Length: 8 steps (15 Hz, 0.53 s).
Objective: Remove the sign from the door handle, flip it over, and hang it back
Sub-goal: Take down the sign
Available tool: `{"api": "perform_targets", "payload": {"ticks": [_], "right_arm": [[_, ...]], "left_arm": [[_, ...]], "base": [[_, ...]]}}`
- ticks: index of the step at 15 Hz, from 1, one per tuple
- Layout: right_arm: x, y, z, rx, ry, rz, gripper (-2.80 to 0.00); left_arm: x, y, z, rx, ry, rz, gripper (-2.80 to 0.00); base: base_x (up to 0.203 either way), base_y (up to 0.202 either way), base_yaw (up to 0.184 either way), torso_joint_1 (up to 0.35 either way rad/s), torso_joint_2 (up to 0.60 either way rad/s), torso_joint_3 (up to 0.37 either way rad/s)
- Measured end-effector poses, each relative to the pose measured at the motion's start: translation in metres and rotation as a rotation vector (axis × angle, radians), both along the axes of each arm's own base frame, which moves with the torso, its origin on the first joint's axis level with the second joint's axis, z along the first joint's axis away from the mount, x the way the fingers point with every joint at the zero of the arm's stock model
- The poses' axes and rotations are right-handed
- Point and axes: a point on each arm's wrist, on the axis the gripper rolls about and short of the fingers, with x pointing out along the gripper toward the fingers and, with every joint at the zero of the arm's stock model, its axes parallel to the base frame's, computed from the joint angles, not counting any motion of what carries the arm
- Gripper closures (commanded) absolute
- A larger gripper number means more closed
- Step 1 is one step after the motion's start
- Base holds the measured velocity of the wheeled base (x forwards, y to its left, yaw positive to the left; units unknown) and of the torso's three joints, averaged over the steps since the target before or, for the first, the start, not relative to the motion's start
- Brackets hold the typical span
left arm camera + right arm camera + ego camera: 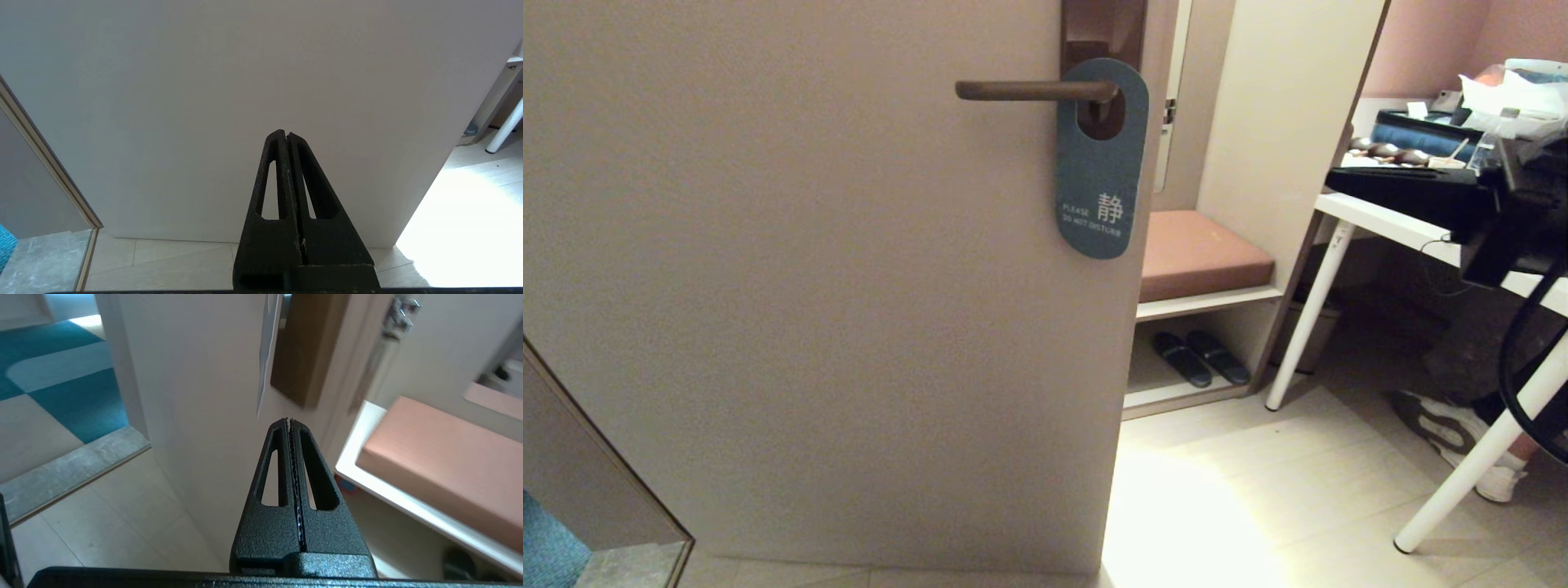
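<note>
The blue rounded card sign (1102, 163) hangs on the dark brown metal lever door handle (1033, 90), near the door's free edge. The approach step is judged in hand: the right gripper (289, 419), clenched and empty, is aimed below the sign's edge and must be opened first. The left gripper (284, 133) is parked, clenched.

A slim dark brown metal door handle (1033, 90) is fixed level on a tall brown backplate (1103, 28), mounted on a pale beige door (809, 286). On the handle a flat blue card sign with rounded ends (1101, 175) is hung by its oval hole, against the backplate. White lettering, "PLEASE DO NOT DISTURB", is shown near the sign's lower end.
</note>
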Motion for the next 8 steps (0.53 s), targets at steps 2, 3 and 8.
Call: {"api": "perform_targets", "payload": {"ticks": [2, 3, 8], "right_arm": [[0.018, 0.01, 0.003, 0.0, 0.004, 0.024, 0.0], [0.025, 0.015, 0.002, -0.001, 0.01, 0.037, 0.0], [0.041, 0.034, -0.008, -0.014, 0.045, 0.091, 0.0]], "left_arm": [[0.0, 0.0, 0.0, 0.0, 0.0, 0.0, 0.0], [0.0, 0.0, 0.0, 0.0, 0.0, 0.0, 0.0], [0.0, 0.0, 0.0, -0.001, 0.0, 0.0, 0.0]], "base": [[0.0, 0.0, 0.0, 0.0, 0.0, 0.0], [0.0, 0.0, 0.0, 0.0, 0.0, 0.0], [0.0, 0.0, 0.0, 0.0, 0.0, 0.0]]}}
